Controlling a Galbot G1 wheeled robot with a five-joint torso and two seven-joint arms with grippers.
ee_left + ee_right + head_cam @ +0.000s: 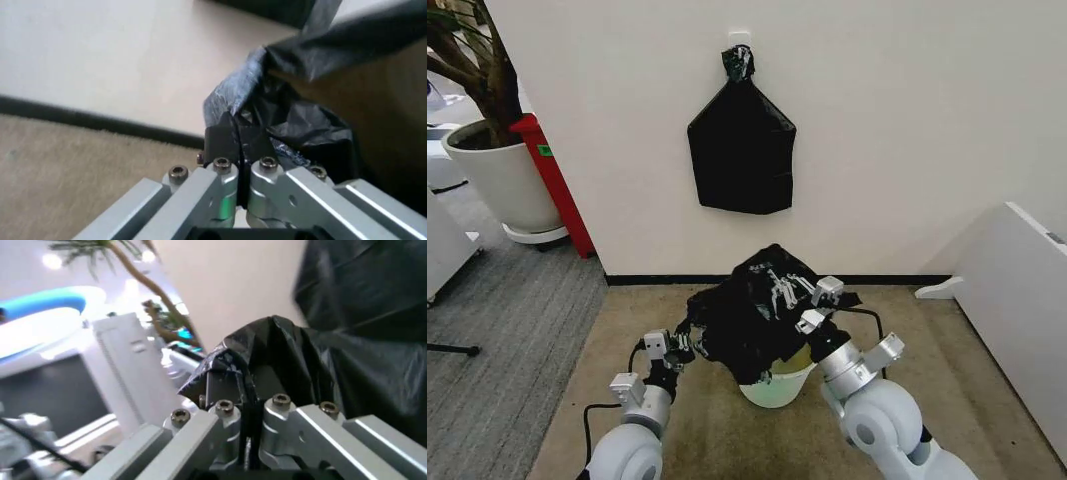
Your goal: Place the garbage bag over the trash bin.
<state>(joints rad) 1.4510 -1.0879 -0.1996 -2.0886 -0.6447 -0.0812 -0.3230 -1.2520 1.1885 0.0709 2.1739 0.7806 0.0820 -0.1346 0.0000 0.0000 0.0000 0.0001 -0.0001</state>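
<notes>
Left hand (pixel 689 340), right hand (pixel 799 300) (both pinching), garbage bag (pixel 747 315) over trash bin (pixel 777 385)

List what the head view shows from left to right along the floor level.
Plant pot → left end effector → garbage bag draped on the trash bin → right end effector → white panel.

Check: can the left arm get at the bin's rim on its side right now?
Probably not: the garbage bag covers that rim of the trash bin, and the left gripper is shut on the bag's edge.
</notes>
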